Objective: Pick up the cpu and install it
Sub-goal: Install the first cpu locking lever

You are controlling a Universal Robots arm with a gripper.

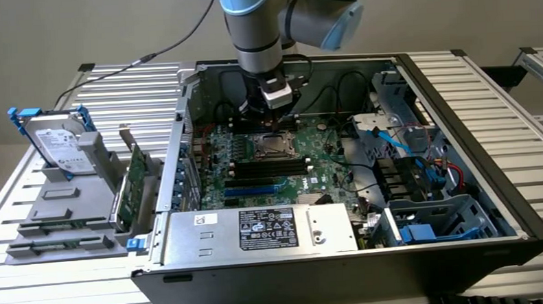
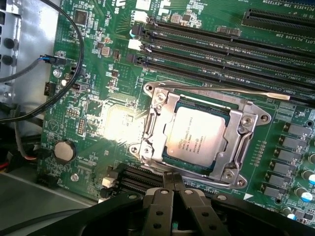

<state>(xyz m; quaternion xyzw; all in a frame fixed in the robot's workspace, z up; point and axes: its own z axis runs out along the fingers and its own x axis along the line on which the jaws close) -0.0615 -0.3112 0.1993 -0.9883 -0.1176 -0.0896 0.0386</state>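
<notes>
Pincer (image 2: 173, 189) is clenched tight, fingers pressed together, gripping nothing. Just ahead of its tips, the cpu (image 2: 198, 137) lies flat inside the metal socket frame (image 2: 152, 118) on the green motherboard (image 2: 98, 128), apart from the fingers.

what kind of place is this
Probably a robotics lab or test bench for PC assembly. An open computer case lies on a slatted aluminium table, a hard drive stands in a grey fixture beside it, and a robot arm reaches over the motherboard.

Exterior view evenly lit; strong glare patch on motherboard (image 2: 115, 120) beside socket.
</notes>
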